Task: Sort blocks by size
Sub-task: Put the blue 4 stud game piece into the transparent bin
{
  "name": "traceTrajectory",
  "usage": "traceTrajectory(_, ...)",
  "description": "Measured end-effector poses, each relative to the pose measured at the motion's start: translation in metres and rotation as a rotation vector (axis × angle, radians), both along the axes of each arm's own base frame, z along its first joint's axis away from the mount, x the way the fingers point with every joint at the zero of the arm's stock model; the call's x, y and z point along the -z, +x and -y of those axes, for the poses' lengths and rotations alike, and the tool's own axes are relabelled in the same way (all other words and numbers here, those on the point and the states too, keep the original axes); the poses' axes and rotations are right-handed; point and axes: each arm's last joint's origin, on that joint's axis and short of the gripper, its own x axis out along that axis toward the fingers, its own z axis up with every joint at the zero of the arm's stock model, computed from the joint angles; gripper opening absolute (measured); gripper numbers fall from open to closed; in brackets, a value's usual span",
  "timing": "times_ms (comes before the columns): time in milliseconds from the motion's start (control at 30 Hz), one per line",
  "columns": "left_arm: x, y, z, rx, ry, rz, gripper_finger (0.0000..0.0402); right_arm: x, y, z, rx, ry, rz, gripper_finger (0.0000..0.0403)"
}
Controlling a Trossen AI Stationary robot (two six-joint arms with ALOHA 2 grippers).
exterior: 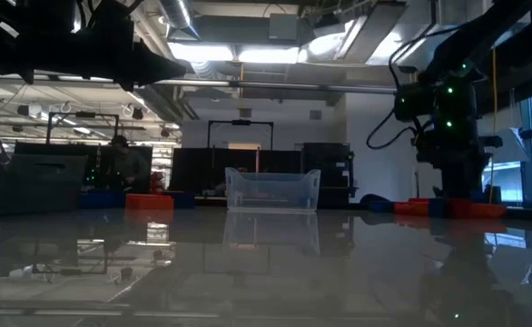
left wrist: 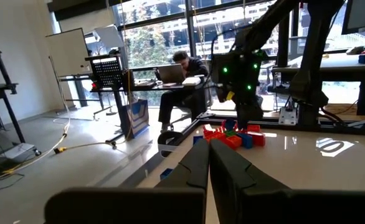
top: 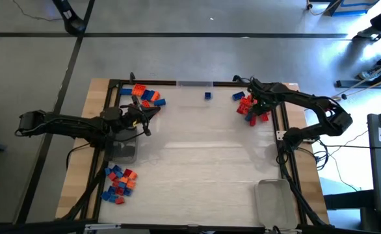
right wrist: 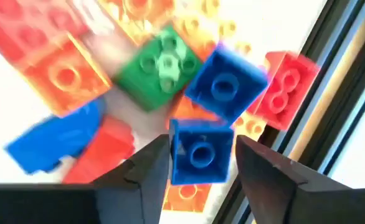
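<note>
Blue block (right wrist: pixel 199 154) between right end effector (right wrist: pixel 199 163) fingers — atop far-right pile.
</note>
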Motion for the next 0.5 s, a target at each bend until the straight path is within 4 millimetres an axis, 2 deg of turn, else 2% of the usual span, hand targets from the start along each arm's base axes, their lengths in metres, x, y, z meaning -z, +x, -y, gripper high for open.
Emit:
traceTrajectory(233, 0.000, 0.000, 0.000, 0.000, 0.000, 0.000, 0.0001, -0.022, 0.009, 0.006, -0.074, -0.034, 0.138, 0.0114)
traceTrajectory(500, 0.000, 0.000, 0.000, 0.000, 0.001, -0.001, 0.0001, -0.027, 0.020, 0.012, -0.168, -0.060, 0.330, 0.0060)
